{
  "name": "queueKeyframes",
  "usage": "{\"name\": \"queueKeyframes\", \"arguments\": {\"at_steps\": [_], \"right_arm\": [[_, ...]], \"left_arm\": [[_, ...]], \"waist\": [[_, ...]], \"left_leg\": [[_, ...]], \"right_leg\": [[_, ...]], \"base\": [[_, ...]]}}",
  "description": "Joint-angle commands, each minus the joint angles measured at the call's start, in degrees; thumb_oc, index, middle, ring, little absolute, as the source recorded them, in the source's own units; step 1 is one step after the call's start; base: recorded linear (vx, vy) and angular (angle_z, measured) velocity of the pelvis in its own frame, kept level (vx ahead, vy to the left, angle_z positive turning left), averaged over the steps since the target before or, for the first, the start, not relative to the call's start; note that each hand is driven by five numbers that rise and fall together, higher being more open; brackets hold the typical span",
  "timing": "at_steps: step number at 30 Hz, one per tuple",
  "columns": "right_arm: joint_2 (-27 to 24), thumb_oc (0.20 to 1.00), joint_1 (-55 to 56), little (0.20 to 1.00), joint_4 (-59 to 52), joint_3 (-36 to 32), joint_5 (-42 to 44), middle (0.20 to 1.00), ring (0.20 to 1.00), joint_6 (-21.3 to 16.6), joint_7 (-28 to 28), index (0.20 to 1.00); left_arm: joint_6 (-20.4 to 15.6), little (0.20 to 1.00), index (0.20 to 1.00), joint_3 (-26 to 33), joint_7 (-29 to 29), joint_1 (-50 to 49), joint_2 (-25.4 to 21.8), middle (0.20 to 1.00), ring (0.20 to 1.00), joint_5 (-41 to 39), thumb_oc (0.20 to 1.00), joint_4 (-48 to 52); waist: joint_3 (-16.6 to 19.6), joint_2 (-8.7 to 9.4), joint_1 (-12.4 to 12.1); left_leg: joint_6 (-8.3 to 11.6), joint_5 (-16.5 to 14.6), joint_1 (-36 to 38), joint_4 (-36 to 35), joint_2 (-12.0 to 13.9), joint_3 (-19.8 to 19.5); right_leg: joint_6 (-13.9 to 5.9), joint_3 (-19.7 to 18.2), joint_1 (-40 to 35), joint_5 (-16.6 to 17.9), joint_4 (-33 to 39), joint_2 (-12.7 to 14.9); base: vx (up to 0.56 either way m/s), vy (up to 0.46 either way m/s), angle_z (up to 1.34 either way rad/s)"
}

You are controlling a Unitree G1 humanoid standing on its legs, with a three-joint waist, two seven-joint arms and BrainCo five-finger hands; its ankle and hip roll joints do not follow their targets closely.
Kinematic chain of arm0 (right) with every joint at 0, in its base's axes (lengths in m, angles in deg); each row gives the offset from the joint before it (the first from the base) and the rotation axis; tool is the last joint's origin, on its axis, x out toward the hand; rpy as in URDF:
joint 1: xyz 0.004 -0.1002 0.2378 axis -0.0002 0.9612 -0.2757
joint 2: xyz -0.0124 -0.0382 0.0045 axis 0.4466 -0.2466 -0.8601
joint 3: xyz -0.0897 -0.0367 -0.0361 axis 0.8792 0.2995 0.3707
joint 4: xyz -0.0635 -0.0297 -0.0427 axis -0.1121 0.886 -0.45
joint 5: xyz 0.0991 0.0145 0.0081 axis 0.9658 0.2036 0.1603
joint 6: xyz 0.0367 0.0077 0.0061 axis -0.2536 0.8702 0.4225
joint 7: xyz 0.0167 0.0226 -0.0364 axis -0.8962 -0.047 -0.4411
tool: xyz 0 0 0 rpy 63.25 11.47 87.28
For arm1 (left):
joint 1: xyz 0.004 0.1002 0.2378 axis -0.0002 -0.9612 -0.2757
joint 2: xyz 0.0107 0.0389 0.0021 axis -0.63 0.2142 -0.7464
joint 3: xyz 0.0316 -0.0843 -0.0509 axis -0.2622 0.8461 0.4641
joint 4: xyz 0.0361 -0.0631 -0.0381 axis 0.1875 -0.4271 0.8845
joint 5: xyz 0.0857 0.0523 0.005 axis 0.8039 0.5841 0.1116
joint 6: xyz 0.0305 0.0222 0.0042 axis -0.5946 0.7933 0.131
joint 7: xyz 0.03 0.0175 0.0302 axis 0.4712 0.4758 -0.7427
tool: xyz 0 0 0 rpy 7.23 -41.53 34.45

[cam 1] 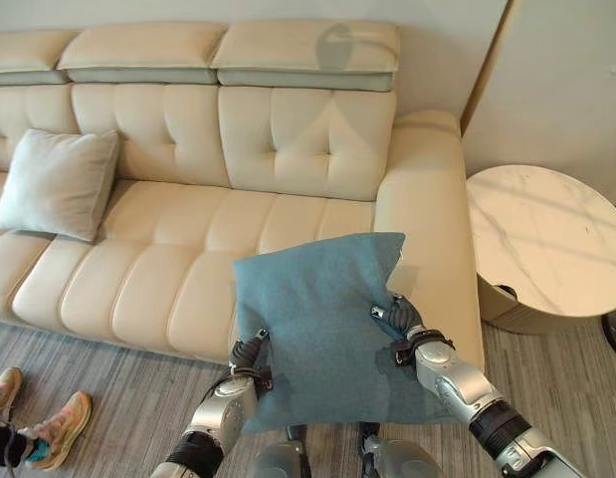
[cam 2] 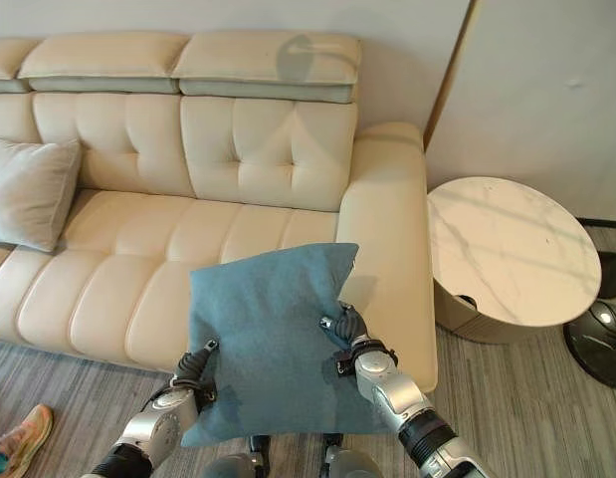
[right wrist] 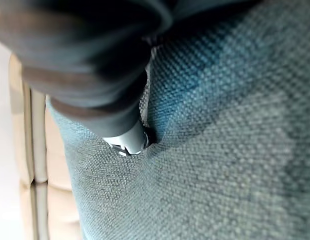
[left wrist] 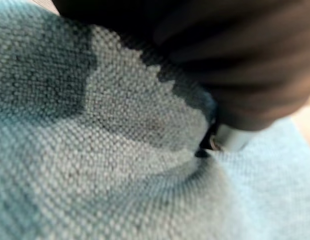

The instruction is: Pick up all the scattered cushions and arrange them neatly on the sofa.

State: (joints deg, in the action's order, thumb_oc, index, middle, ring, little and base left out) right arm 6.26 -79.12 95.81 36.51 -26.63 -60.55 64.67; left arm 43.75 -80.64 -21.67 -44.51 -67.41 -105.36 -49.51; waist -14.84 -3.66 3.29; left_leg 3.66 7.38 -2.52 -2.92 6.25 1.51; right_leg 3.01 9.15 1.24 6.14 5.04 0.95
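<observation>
Left eye view shows the blue cushion (cam 1: 322,319) held up in front of the sofa (cam 1: 228,269), over its front edge near the right armrest. The left hand (cam 1: 250,357) pinches the cushion's left edge and the right hand (cam 1: 402,321) pinches its right edge; in each wrist view a finger presses into the weave, with the cloth puckered round it, so both hands are clamped on the fabric. The step in hand looks like the carry to the seat. The next move calls for reaching forward over the sofa's seat and standing the cushion against the backrest before letting go. Farther back, a grey cushion (cam 1: 57,182) leans on the sofa's backrest at its left end. A round table (cam 1: 546,244) stands just right of the sofa's armrest.
</observation>
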Motion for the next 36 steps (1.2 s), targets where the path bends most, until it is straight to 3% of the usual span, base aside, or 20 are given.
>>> {"name": "queueKeyframes", "arguments": {"at_steps": [1, 2, 5, 13, 15, 17, 19, 22, 23, 24, 26, 29, 36], "right_arm": [[8.35, 0.2, -2.8, 0.2, -5.21, 5.79, 0.17, 0.2, 0.2, -2.98, -4.83, 0.2], [8.06, 0.2, -2.78, 0.2, -5.46, 5.65, 0.29, 0.2, 0.2, -3.03, -4.82, 0.2], [7.99, 0.2, -1.26, 0.2, -6.19, 4.96, 0.46, 0.2, 0.2, -2.91, -5.12, 0.2], [10.47, 0.2, -1.32, 0.2, -6.21, 4.75, 0.83, 0.2, 0.2, -3.15, -4.92, 0.2], [10.66, 0.2, -0.82, 0.2, -6.17, 4.63, 0.72, 0.2, 0.2, -3.18, -4.97, 0.2], [11.7, 0.2, -0.93, 0.2, -5.54, 4.82, 0.99, 0.2, 0.2, -3.71, -4.62, 0.2], [12.63, 0.2, -1.82, 0.2, -5.02, 5.33, 1.18, 0.2, 0.2, -4.35, -4.24, 0.2], [13.23, 0.2, -3.77, 0.2, -3.99, 5.55, 1.81, 0.2, 0.2, -5.0, -3.69, 0.2], [12.97, 0.2, -4.32, 0.2, -3.6, 5.71, 2.14, 0.2, 0.2, -5.41, -3.39, 0.2], [12.97, 0.2, -4.32, 0.2, -3.6, 5.71, 2.14, 0.2, 0.2, -5.41, -3.39, 0.2], [12.05, 0.2, -3.12, 0.2, -3.75, 5.64, 1.85, 0.2, 0.2, -5.52, -3.75, 0.2], [11.37, 0.2, -2.43, 0.2, -2.06, 4.55, 2.47, 0.2, 0.2, -5.91, -2.69, 0.2], [9.16, 0.2, -10.96, 0.2, 0.99, 2.3, -2.34, 0.2, 0.2, -6.37, 2.17, 0.2]], "left_arm": [[-5.0, 0.2, 0.2, -2.46, 2.76, 5.92, 4.91, 0.2, 0.2, -0.27, 0.2, 6.37], [-4.91, 0.2, 0.2, -2.55, 2.62, 5.81, 4.62, 0.2, 0.2, 0.32, 0.2, 6.35], [-4.85, 0.2, 0.2, -2.11, 2.71, 5.39, 4.18, 0.2, 0.2, 1.2, 0.2, 6.2], [-4.73, 0.2, 0.2, -1.6, 1.75, 7.64, 0.25, 0.2, 0.2, 5.21, 0.2, 6.76], [-4.38, 0.2, 0.2, -1.89, 1.98, 7.82, 0.07, 0.2, 0.2, 6.06, 0.2, 6.36], [-4.26, 0.2, 0.2, -1.84, 1.7, 9.24, -0.86, 0.2, 0.2, 7.58, 0.2, 5.57], [-4.79, 0.2, 0.2, -1.32, 0.89, 10.73, -1.75, 0.2, 0.2, 8.38, 0.2, 4.68], [-5.29, 0.2, 0.2, -0.1, 0.3, 12.26, -2.42, 0.2, 0.2, 8.51, 0.2, 4.11], [-5.38, 0.2, 0.2, 1.12, -0.29, 13.43, -3.27, 0.2, 0.2, 8.27, 0.2, 3.17], [-5.38, 0.2, 0.2, 1.13, -0.29, 13.42, -3.27, 0.2, 0.2, 8.27, 0.2, 3.17], [-5.54, 0.2, 0.2, 1.01, -0.23, 13.06, -2.77, 0.2, 0.2, 9.26, 0.2, 3.18], [-5.64, 0.2, 0.2, 1.35, -1.35, 14.03, -1.46, 0.2, 0.2, 9.34, 0.2, 1.37], [-6.51, 0.2, 0.2, 0.04, -3.09, 19.51, -3.24, 0.2, 0.2, 11.03, 0.2, 1.43]], "waist": [[1.19, 1.38, 0.25], [1.23, 0.67, 0.39], [2.0, 0.17, 0.29], [2.03, 3.68, -2.3], [2.17, 3.89, -2.35], [0.41, 4.1, -2.24], [-0.67, 4.2, -2.48], [-1.59, 5.18, -2.97], [-1.9, 6.4, -2.64], [-1.96, 6.39, -2.61], [-1.44, 6.25, -2.33], [-1.08, 5.11, -1.75], [-3.28, 3.53, -1.81]], "left_leg": [[1.41, -0.66, -2.13, -1.41, -1.33, -3.4], [2.2, -0.01, -3.57, -2.08, -1.25, -5.58], [1.8, -0.94, -2.54, -2.08, -1.5, -4.64], [-2.24, -4.05, -2.0, -2.08, -3.96, 1.15], [-2.93, -4.65, -1.71, -2.08, -4.44, 1.44], [-4.21, -5.53, -0.66, -2.08, -4.6, 2.99], [-3.98, -6.11, -0.65, -2.08, -4.2, 4.48], [-3.58, -6.32, -0.65, -2.08, -4.11, 6.47], [-3.23, -6.08, -0.71, -2.08, -4.55, 6.85], [-3.23, -6.08, -0.65, -2.08, -4.55, 6.81], [-3.01, -5.55, -1.08, -2.08, -4.57, 5.74], [-1.75, -4.82, -3.72, -2.08, -4.19, 4.3], [-0.92, -3.51, -7.89, -1.96, -3.86, 2.88]], "right_leg": [[-4.55, 0.83, -2.51, -12.09, -5.63, 3.05], [-4.79, -0.13, -3.37, -12.56, -5.76, 3.23], [-5.74, -1.58, -5.18, -12.8, -5.1, 3.89], [-9.35, -6.67, -1.65, -9.22, -3.48, 7.17], [-9.92, -6.71, -1.11, -9.53, -4.96, 7.63], [-11.8, -7.64, 5.14, -7.82, -15.95, 7.51], [-11.64, -7.84, 9.08, -7.94, -18.36, 6.34], [-10.47, -6.08, 10.98, -5.45, -11.66, 4.98], [-9.88, -5.81, 10.43, -3.6, -4.83, 4.04], [-9.88, -5.77, 10.32, -3.58, -4.75, 4.04], [-8.95, -6.75, 8.62, -4.39, -3.09, 3.7], [-8.53, -2.48, 8.28, -3.67, -0.4, 4.11], [-8.12, -0.61, 12.35, -5.19, -3.99, 4.79]], "base": [[0.17, 0.229, -0.38], [0.29, 0.373, -0.16], [0.31, 0.396, -0.09], [0.12, 0.268, -0.44], [0.08, 0.245, -0.29], [-0.02, 0.206, -0.3], [-0.07, 0.117, -0.51], [-0.02, -0.008, -0.69], [0.04, -0.074, -0.47], [0.15, -0.135, -0.39], [0.14, -0.105, 0.05], [0.09, -0.119, 0.42], [0.03, -0.044, 0.31]]}}
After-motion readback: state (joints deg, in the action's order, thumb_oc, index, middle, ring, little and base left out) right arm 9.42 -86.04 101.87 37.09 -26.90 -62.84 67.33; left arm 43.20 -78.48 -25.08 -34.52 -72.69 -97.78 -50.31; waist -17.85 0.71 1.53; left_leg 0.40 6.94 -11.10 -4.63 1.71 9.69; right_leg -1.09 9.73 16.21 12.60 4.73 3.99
